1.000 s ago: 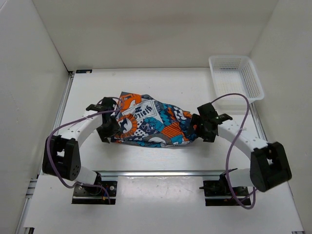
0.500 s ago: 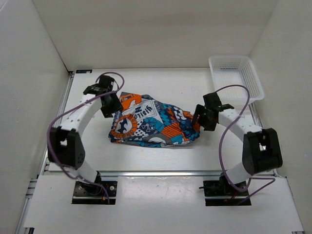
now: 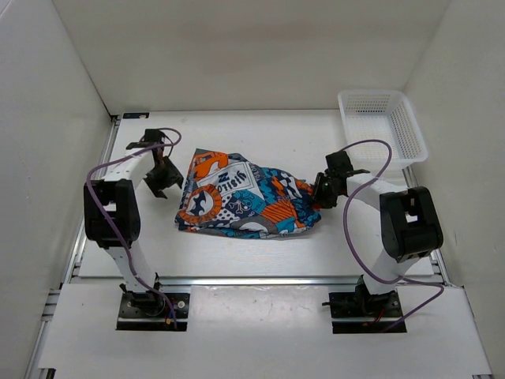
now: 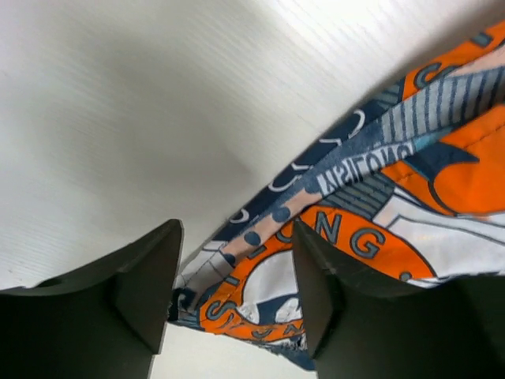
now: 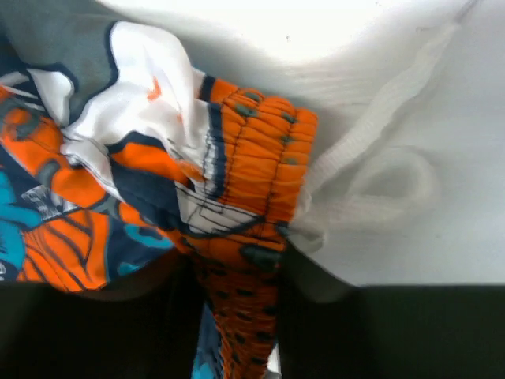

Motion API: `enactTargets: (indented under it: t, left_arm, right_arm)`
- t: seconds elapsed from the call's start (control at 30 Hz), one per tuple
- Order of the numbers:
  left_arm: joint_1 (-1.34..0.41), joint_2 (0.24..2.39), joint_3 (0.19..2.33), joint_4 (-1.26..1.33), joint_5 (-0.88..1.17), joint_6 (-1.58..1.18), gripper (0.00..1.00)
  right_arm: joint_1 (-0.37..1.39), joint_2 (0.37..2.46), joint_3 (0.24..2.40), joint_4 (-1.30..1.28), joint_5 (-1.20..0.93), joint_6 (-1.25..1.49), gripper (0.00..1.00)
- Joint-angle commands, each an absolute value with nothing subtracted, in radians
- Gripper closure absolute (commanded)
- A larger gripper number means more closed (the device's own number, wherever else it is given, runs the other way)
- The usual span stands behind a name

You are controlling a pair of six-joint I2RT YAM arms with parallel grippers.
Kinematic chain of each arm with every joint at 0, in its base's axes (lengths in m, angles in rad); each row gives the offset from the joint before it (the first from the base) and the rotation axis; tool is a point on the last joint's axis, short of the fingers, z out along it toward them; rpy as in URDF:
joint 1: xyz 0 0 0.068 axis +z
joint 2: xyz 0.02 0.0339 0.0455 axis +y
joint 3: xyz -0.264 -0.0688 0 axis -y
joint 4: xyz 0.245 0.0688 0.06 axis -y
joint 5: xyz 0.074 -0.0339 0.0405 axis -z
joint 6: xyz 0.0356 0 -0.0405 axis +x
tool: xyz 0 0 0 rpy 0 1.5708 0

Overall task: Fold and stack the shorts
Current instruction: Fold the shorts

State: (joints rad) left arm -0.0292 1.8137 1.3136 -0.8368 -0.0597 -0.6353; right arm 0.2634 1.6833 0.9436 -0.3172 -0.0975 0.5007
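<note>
Your shorts (image 3: 248, 201) lie crumpled on the bench (image 3: 260, 134), soft and floppy. The right pincer (image 3: 322, 192) clamps the elastic waistband (image 5: 252, 189); the left pincer (image 3: 163, 175) gapes empty beside the edge, so grab there.

I see a white table (image 3: 260, 134) boxed by plain white walls (image 3: 252, 55) on three sides. Light is even and diffuse. Aluminium rail (image 3: 252, 280) along near edge, white mesh basket (image 3: 412, 133) in far right corner.

White arms (image 3: 369, 191), black joints (image 3: 406, 223), purple looping cables (image 3: 368, 143).
</note>
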Motion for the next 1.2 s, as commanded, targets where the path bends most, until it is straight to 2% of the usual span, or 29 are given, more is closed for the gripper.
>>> enactTargets:
  t: [0.0,0.17,0.3,0.67,0.8,1.0,1.17]
  left_arm:
    - [-0.028,1.811,1.333,-0.792,-0.014,-0.635,0.33]
    - [-0.06,1.913,1.367,-0.769,0.041,-0.68,0.4]
    - [-0.086,1.933,1.358,-0.759,0.064,-0.701,0.42]
    - [-0.245,1.853,1.233,-0.741,0.094,-0.765,0.43]
    - [-0.279,1.812,1.187,-0.741,0.094,-0.793,0.43]
    - [-0.293,1.792,1.178,-0.741,0.094,-0.802,0.43]
    - [-0.293,1.74,1.167,-0.741,0.13,-0.79,0.43]
  right_arm:
    - [0.262,1.738,0.907,-0.281,-0.115,0.508,0.67]
    - [0.262,1.747,0.939,-0.313,-0.086,0.499,0.9]
    - [0.262,1.675,0.95,-0.348,-0.028,0.488,1.0]
    - [0.282,1.554,1.169,-0.651,0.176,0.382,1.0]
    - [0.362,1.554,1.32,-0.782,0.233,0.362,1.0]
    - [0.563,1.667,1.609,-0.929,0.264,0.406,1.0]
    - [0.704,1.839,1.831,-1.005,0.319,0.459,1.0]
